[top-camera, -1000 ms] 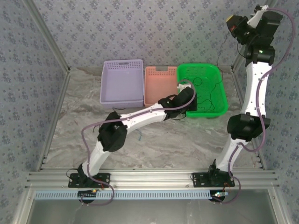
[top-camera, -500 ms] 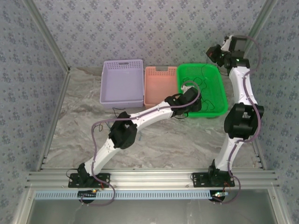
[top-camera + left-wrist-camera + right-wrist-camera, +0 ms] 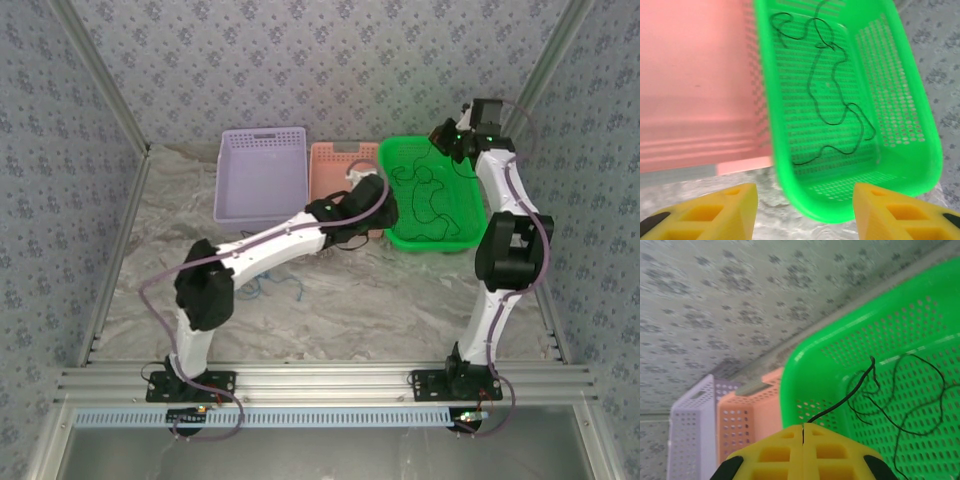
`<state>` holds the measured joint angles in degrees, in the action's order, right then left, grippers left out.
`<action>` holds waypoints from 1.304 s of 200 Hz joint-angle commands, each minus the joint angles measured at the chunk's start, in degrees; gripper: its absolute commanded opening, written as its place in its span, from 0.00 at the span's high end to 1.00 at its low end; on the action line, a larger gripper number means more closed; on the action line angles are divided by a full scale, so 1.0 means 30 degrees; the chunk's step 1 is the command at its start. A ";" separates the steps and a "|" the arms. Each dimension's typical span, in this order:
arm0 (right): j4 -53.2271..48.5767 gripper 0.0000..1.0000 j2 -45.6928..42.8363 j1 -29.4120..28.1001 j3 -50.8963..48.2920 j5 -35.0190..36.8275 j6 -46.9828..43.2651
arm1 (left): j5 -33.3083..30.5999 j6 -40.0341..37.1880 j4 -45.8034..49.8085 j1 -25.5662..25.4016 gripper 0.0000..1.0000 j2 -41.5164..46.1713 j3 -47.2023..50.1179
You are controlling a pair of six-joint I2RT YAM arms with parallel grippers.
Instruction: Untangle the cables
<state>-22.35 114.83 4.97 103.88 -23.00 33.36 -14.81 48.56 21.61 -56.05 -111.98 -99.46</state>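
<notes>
- Looking down from above, my left pincer (image 3: 365, 190) hangs by the pink basket (image 3: 335, 160) toward the far edge of the bench (image 3: 400, 300); its jaws I cannot tell here.
- My right pincer (image 3: 445, 135) sits over the far rim of the green basket (image 3: 478, 215) at the far right corner, where the black cable (image 3: 425, 200) lies in loops.
- A blue cable (image 3: 268, 290) squiggles on the bench beside my left arm.
- At my left wrist, the left pincer (image 3: 805, 192) stands apart over the bench, just short of the green basket (image 3: 771, 100); the black cable (image 3: 832, 90) winds across its floor.
- At my right wrist, the right pincer (image 3: 803, 432) is pressed together, clamped on the black cable (image 3: 871, 365), which runs up into the green basket (image 3: 790, 390).
</notes>
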 commanded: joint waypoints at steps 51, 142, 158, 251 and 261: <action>-0.1699 0.65 -0.0337 -0.0317 -0.1680 0.2080 -0.0998 | -0.0458 0.0774 -0.0730 0.1014 0.48 0.8134 0.8885; -0.1917 0.41 -0.7690 -0.1698 -0.5326 0.3885 -0.1871 | 0.0704 0.2208 0.6282 0.5866 0.47 1.6820 1.4845; -0.1718 0.44 -0.9676 -0.3554 -0.7145 0.4228 -0.2118 | 0.1296 0.2295 0.7225 0.7190 0.47 1.7603 1.5854; 0.1671 0.41 -1.0325 -2.0176 -1.5502 0.8393 -0.1795 | 0.3689 0.2697 0.7039 1.2059 0.44 1.9332 2.1375; 0.1973 0.41 -0.9337 -2.0491 -1.5280 0.8161 -0.2044 | 0.4061 0.2995 0.6039 1.2148 0.44 1.9078 2.1857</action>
<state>-20.84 81.93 -54.13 57.71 -0.99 28.60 -5.61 55.51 43.46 -20.38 -54.04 -36.64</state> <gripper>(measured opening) 0.586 0.560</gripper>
